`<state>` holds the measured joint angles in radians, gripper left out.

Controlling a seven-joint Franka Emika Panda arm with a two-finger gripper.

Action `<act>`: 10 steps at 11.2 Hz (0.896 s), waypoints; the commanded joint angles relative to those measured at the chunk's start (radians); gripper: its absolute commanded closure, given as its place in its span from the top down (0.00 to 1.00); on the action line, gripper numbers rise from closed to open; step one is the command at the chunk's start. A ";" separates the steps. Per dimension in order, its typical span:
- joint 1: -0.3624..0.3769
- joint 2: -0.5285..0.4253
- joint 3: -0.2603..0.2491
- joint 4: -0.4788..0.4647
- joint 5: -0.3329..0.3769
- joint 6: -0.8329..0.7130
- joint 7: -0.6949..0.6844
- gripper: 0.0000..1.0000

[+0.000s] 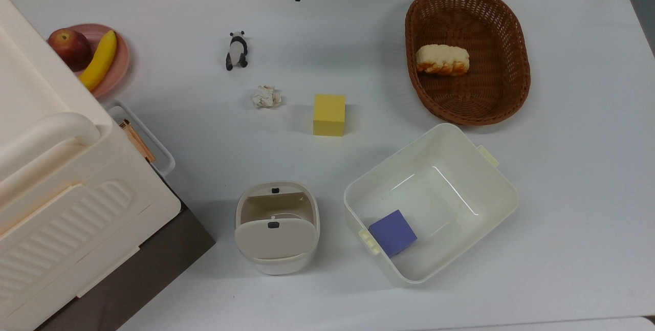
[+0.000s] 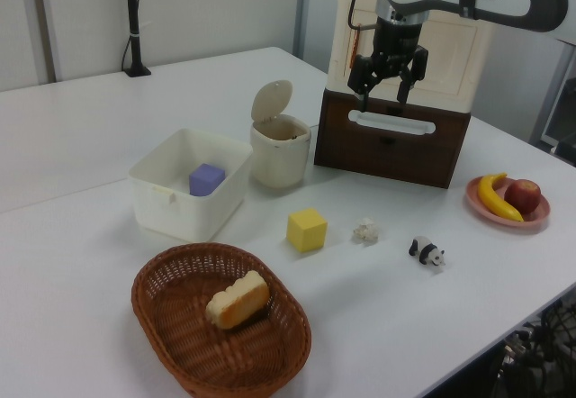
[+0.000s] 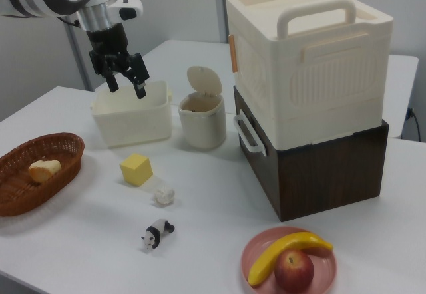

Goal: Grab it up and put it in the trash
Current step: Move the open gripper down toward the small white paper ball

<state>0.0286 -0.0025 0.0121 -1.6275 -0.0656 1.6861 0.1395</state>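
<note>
**Desk:** What's the arm doing?

**Me:** I've got it reaching out level, wrist bent so the gripper (image 3: 126, 84) points straight down, high above the table (image 1: 563, 193). The fingers (image 2: 356, 81) are spread apart with nothing between them and touching nothing.

**Desk:** And the paper?

**Me:** I'll use the yellow block (image 1: 329, 114) as my marker. The paper ball (image 1: 266, 96) lies on the table just beside the block, on the top view's left of it, apart from it. The gripper hangs well above and away from both; in the top view I see its fingertips at the upper edge, beyond the paper.

**Desk:** The bin?

**Me:** The small cream bin (image 1: 277, 228) stands below the block in the top view, a little to the top view's left, its flap lid (image 2: 270, 101) tipped up and open. I can see small black marks on the lid and rim.

**Desk:** Anything else near the block?

**Me:** The panda figurine (image 1: 236, 50) lies past the paper, farther from the block. The cream tub (image 1: 491, 188) sits at the top view's lower right of the block with a purple cube (image 1: 392, 232) inside. The wicker basket (image 1: 511, 101) holding a bread piece (image 1: 442, 60) is at the top view's upper right of it.
</note>
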 commanded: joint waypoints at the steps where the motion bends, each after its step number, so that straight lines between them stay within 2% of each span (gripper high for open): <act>1: 0.013 -0.030 -0.020 -0.023 0.027 -0.008 -0.073 1.00; 10: 0.013 -0.042 -0.018 -0.040 0.027 0.000 -0.072 1.00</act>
<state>0.0286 -0.0048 0.0109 -1.6275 -0.0656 1.6861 0.0893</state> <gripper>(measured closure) 0.000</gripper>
